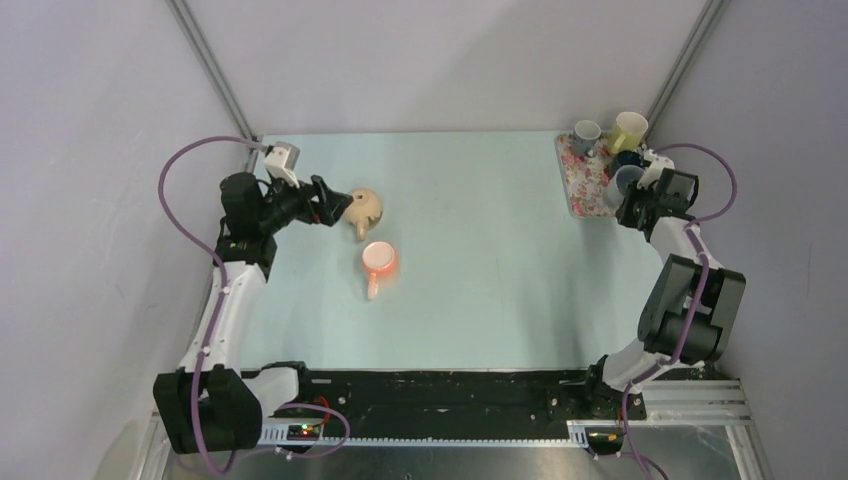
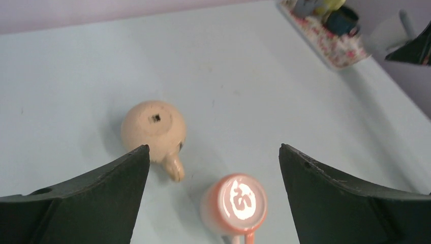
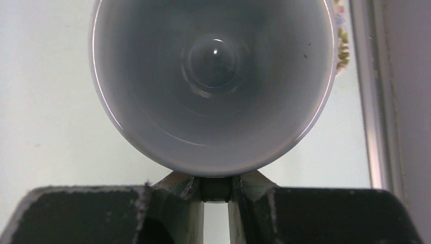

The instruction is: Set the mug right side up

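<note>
A tan mug stands upside down on the table, its base with a small hole facing up and its handle toward the near side. An orange mug stands upside down just in front of it, its white base up. My left gripper is open and empty, hovering beside the tan mug; in the wrist view its jaws stand wide apart above both mugs. My right gripper is shut on the handle of an upright grey mug at the tray's near end.
A floral tray at the back right holds a grey mug, a yellow mug and a dark mug. The tray also shows in the left wrist view. Frame posts rise at both back corners.
</note>
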{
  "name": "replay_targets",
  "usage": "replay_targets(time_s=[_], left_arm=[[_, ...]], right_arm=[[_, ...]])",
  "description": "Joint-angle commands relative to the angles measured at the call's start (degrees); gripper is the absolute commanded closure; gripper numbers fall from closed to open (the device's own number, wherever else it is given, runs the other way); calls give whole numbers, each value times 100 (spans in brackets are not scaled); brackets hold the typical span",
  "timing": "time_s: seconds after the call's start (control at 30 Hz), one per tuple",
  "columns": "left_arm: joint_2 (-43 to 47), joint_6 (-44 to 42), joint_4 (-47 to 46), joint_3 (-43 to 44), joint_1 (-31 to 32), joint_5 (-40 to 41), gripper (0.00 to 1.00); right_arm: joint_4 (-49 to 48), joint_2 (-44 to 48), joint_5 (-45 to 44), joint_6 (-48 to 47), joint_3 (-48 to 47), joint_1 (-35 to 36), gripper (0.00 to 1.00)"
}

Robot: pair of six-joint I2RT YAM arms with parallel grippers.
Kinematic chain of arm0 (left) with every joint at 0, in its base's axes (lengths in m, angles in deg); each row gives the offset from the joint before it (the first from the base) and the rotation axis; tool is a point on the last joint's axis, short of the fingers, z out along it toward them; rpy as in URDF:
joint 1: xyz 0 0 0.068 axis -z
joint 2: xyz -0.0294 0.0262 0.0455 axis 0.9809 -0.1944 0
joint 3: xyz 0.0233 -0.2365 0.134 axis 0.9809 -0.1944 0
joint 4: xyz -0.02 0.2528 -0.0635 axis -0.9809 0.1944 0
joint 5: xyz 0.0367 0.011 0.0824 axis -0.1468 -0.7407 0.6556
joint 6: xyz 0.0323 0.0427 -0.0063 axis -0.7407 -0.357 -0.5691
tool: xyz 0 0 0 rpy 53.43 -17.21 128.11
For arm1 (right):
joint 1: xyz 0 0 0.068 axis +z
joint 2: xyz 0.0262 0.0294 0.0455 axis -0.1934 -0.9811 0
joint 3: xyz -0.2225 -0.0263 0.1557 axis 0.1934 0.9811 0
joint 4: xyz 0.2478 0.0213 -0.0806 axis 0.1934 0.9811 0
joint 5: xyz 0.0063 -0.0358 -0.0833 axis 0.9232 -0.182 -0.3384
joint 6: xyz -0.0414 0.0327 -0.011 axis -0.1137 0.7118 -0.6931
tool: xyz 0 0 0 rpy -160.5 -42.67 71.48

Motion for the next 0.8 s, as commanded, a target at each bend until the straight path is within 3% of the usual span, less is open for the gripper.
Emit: replay_targets(time_s=[0.0, 0.77], left_arm=[[298, -1067, 740, -183, -130, 167, 0], [365, -1112, 790, -490, -195, 207, 0]], right_arm=[[-532, -328, -608, -278, -694, -71, 100], [96, -1990, -1146, -336, -2081, -161, 100]])
